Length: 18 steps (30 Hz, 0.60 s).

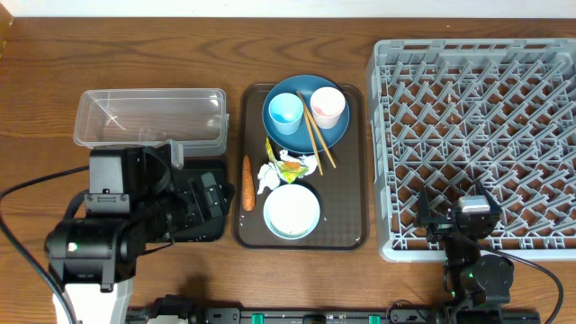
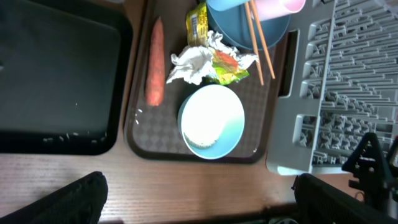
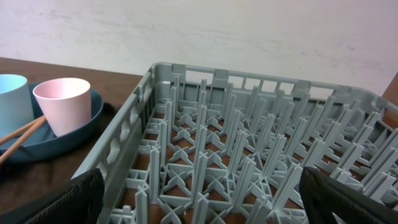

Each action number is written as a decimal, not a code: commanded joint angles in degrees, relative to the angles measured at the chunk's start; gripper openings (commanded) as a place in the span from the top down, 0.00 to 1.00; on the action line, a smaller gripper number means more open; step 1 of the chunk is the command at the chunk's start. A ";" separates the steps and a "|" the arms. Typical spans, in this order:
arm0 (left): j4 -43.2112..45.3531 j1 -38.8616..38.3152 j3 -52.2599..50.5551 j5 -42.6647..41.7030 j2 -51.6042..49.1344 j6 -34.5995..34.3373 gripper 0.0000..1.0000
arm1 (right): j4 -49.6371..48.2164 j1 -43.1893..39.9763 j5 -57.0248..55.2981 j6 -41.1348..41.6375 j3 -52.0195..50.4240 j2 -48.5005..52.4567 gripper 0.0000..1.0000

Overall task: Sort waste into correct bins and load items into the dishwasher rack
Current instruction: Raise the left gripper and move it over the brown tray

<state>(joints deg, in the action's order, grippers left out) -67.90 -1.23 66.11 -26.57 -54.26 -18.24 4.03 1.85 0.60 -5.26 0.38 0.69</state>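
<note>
The dark brown serving tray [image 1: 353, 180] holds the blue plate [image 1: 306, 83] with the light blue cup [image 1: 285, 112], pink cup [image 1: 327, 106] and chopsticks [image 1: 317, 135]. It also holds the carrot [image 1: 247, 183], crumpled paper [image 1: 269, 175], wrapper [image 1: 290, 165] and white-blue bowl [image 1: 291, 211]. The clear tub [image 1: 148, 117] stands at the left. The black tray [image 2: 56, 74], with loose rice grains [image 2: 74, 138], lies partly under my left arm. My left gripper [image 2: 199, 205] is open and empty above the black tray, near the carrot. My right gripper [image 3: 199, 199] is open and empty over the grey rack [image 1: 477, 135].
The serving tray sits between the black tray and the rack, close to both. The rack fills the right side of the table and holds nothing. A pale wall stands behind the rack in the right wrist view.
</note>
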 commanded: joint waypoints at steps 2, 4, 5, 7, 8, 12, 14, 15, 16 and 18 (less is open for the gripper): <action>5.29 0.11 -4.09 0.74 -0.20 -0.26 0.02 | 0.26 -0.39 -0.15 -0.61 -0.07 -0.31 0.01; 10.40 0.11 -6.43 0.70 -1.11 -0.28 0.02 | 0.26 -0.39 -0.15 -0.59 -0.07 -0.31 0.01; 12.46 0.11 -6.99 0.70 -1.92 -0.28 0.02 | 0.26 -0.39 -0.15 -0.61 -0.07 -0.31 0.01; 16.04 0.11 -7.08 0.37 -4.70 -0.31 0.03 | 0.26 -0.39 -0.15 -0.59 -0.07 -0.31 0.01; 17.49 0.11 -7.08 -0.09 -6.08 -0.35 0.02 | 0.26 -0.39 -0.15 -0.59 -0.07 -0.31 0.01; 20.90 -2.71 -7.08 -1.90 -11.72 -1.07 0.02 | 0.26 -0.39 -0.15 -0.59 -0.07 -0.31 0.01; 21.77 -6.12 -7.08 -1.81 -14.05 -1.11 0.02 | 0.26 -0.39 -0.15 -0.61 -0.07 -0.31 0.01; 22.03 -7.74 -7.08 -1.53 -14.86 -1.14 0.02 | 0.26 -0.39 -0.15 -0.61 -0.07 -0.31 0.01; 22.21 -9.42 -7.08 -1.03 -15.47 -1.14 0.02 | 0.26 -0.39 -0.15 -0.59 -0.07 -0.31 0.01; 22.16 -13.60 -7.08 1.42 -16.26 -1.16 0.02 | 0.26 -0.39 -0.15 -0.61 -0.07 -0.31 0.01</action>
<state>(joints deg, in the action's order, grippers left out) -45.87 -10.61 59.35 -26.76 -69.95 -19.09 4.03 1.85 0.60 -5.26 0.38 0.69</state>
